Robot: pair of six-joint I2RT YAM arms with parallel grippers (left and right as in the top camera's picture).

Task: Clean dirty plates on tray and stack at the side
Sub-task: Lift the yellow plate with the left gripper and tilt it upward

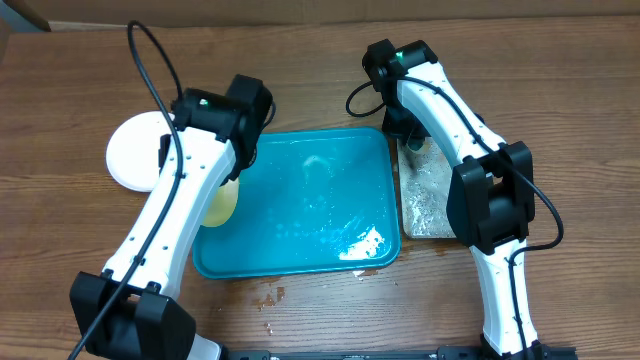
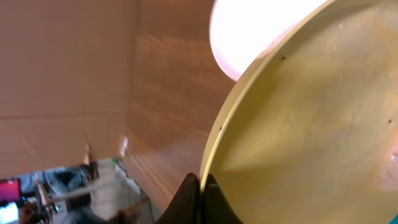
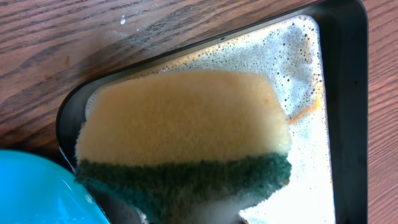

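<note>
My left gripper (image 2: 202, 186) is shut on the rim of the pale yellow-green plate (image 2: 311, 124), which it holds tilted. From above, this plate (image 1: 222, 203) shows at the left edge of the teal tray (image 1: 300, 255), mostly hidden under my left arm. A white plate (image 1: 132, 152) lies on the wood to the left of the tray, and the white plate (image 2: 249, 31) also shows past the held plate's rim. The tray holds only water streaks. My right gripper (image 1: 412, 140) is shut on a yellow sponge (image 3: 186, 118) with a green scouring side, above the black tray's far end.
The black tray (image 3: 351, 93) with foamy water (image 3: 298, 74) lies right of the teal tray, whose corner (image 3: 31, 193) almost touches it. Water drops (image 1: 272, 297) spot the wood in front of the teal tray. A wall runs along the table's far edge.
</note>
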